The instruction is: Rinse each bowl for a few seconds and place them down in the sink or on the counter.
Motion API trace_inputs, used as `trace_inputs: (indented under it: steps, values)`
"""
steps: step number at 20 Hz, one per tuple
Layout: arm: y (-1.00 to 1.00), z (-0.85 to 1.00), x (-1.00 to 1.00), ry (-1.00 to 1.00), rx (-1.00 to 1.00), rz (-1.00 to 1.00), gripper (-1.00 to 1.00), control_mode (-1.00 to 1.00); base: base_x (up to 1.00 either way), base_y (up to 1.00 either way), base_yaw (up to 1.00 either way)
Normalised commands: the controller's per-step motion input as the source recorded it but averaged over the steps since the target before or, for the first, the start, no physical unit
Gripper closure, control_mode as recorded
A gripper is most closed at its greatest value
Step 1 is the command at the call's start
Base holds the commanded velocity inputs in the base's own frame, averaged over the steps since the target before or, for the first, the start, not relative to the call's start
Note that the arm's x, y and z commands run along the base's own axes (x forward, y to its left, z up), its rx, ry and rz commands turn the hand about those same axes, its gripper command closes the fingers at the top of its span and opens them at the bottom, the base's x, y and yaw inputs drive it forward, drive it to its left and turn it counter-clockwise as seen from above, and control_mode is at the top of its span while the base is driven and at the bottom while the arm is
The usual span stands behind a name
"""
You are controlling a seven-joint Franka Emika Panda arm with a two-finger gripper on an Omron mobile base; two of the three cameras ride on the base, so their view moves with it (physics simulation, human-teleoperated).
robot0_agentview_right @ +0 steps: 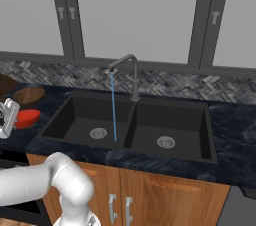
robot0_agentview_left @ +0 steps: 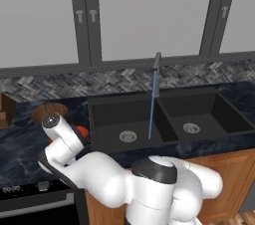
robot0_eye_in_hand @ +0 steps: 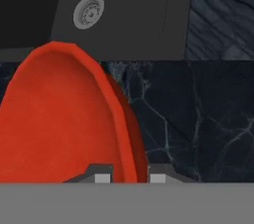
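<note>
Beside the sink (robot0_agentview_right: 60,125), on its left, the pincer (robot0_eye_in_hand: 130,178) is clamped on the rim of the red bowl (robot0_eye_in_hand: 59,119) over the dark surface (robot0_eye_in_hand: 198,119). The wooden bowl (robot0_agentview_right: 29,95) sits just beyond. Water (robot0_agentview_right: 113,105) runs into the left basin. Neither bowl looks rinsed yet.

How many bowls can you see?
2. The red bowl is on the counter left of the sink, its rim between the gripper fingers. The wooden bowl sits behind it.

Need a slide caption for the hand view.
End effector pinching the red bowl rim over the counter, sink ahead.
</note>
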Motion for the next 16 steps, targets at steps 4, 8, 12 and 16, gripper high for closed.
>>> trace_inputs:
  steps: [4, 8, 12, 16]
  values:
    - [0.16, -0.35, 0.29, 0.06, 0.01, -0.02, 1.0, -1.0, 0.0, 0.0, 0.0]
    - [0.19, -0.37, 0.26, 0.06, 0.01, -0.02, 1.0, -1.0, 0.0, 0.0, 0.0]
    - [0.26, -0.31, 0.15, 0.06, 0.02, -0.02, -1.0, -1.0, 0.0, 0.0, 0.0]
    - [0.1, -0.04, 0.01, 0.01, 0.01, -0.01, -1.0, -1.0, 0.0, 0.0, 0.0]
